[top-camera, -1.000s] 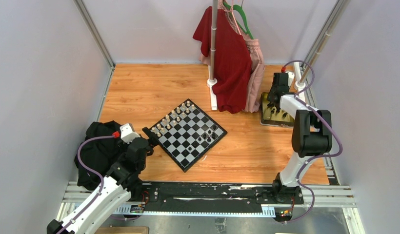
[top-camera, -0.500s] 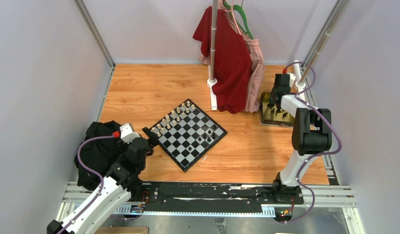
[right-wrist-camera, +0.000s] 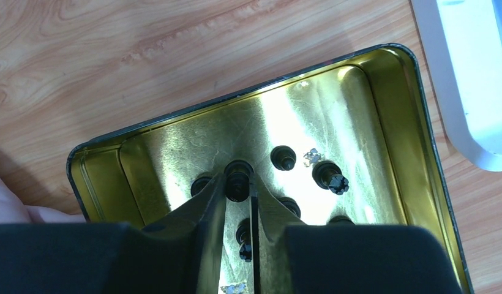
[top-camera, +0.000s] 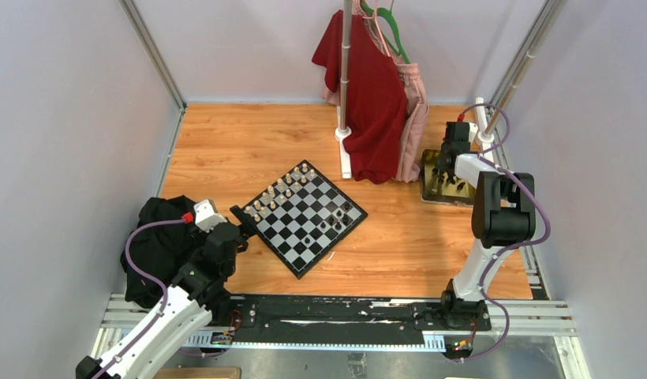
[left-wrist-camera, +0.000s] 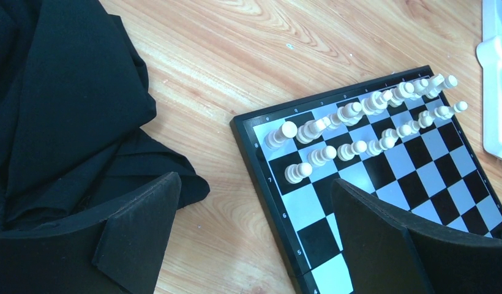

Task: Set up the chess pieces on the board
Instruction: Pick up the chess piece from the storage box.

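The board (top-camera: 301, 238) lies tilted on the wooden floor, and the left wrist view shows its near-left corner (left-wrist-camera: 310, 207). Two rows of cream chess pieces (top-camera: 278, 189) (left-wrist-camera: 359, 113) stand along its far-left side, and a few black ones (top-camera: 337, 219) stand near its right corner. My left gripper (top-camera: 241, 223) (left-wrist-camera: 254, 184) hangs open over the board's left rim, holding nothing. My right gripper (top-camera: 447, 162) (right-wrist-camera: 238, 187) is down in the yellow tray (top-camera: 431, 188) (right-wrist-camera: 101, 177). Its fingertips press both sides of a black chess piece (right-wrist-camera: 238, 171). Several more black pieces (right-wrist-camera: 283, 157) stand in the tray.
A black cloth (top-camera: 155, 245) (left-wrist-camera: 59, 104) is heaped left of the board, under my left arm. A rack with a red garment (top-camera: 372, 95) and a pink one stands behind the board on a white base (top-camera: 345, 154). Walls close in both sides.
The right gripper's jaws have narrowed onto a black piece in the tray, and the wrist has shifted slightly lower. The left arm and the board have not moved.
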`<action>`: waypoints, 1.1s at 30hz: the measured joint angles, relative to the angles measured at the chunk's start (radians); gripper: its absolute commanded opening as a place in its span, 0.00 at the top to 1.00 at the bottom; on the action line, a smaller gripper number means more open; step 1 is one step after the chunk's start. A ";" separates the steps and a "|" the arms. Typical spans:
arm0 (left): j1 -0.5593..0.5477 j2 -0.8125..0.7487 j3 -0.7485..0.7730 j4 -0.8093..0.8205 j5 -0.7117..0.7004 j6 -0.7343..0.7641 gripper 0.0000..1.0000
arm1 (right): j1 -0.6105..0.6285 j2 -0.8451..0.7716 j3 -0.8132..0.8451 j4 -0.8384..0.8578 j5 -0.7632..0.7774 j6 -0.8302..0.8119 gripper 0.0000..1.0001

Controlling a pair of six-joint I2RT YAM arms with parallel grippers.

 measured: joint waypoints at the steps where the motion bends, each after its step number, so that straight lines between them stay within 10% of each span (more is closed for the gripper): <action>1: 0.000 0.000 0.000 0.000 0.000 0.000 0.00 | 0.000 0.000 0.000 0.000 -0.001 0.000 0.85; 6: 0.000 0.001 0.000 0.000 0.000 0.000 0.00 | -0.003 0.000 0.000 0.001 -0.009 0.003 1.00; 33: 0.000 -0.005 0.000 0.000 0.000 0.000 0.00 | -0.004 -0.156 -0.026 0.018 -0.017 0.003 1.00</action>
